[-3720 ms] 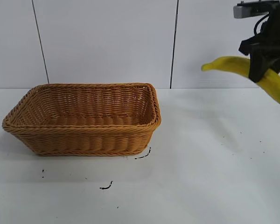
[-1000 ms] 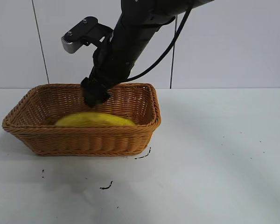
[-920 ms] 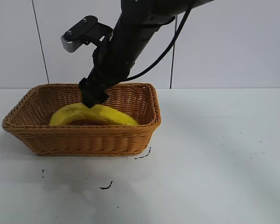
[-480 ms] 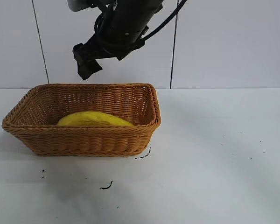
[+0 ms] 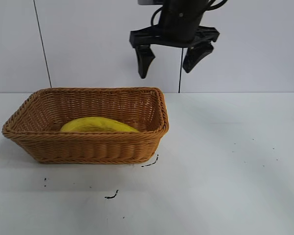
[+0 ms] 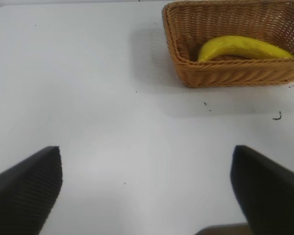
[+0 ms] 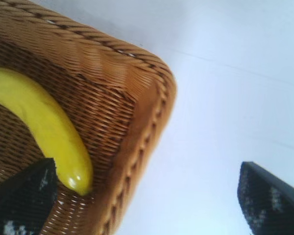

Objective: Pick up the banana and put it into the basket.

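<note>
Banana (image 5: 98, 125) lies on the floor of the basket (image 5: 88, 147), curved side up, only its upper edge showing above the near braided rim when I look from the outside camera; the basket sits on the white tabletop (image 5: 225, 166) toward the left. My right gripper (image 5: 172, 59) hangs in the air above the basket's right end, clear of the rim, its jaws spread wide and holding nothing, both black fingers (image 5: 143, 61) pointing down. A few small dark marks (image 5: 111, 196) dot the tabletop in front of the basket. From my left wrist, the basket (image 6: 186, 58) is well away across bare tabletop, the banana (image 6: 242, 46) resting lengthwise inside it, and my left gripper (image 6: 147, 191) has its jaws spread wide with nothing between them. From my right wrist, I look down on a corner of the basket (image 7: 152, 98); the banana (image 7: 49, 127) lies inside with one end close to that corner, and my two finger pads (image 7: 267, 200) stand far apart, empty.
</note>
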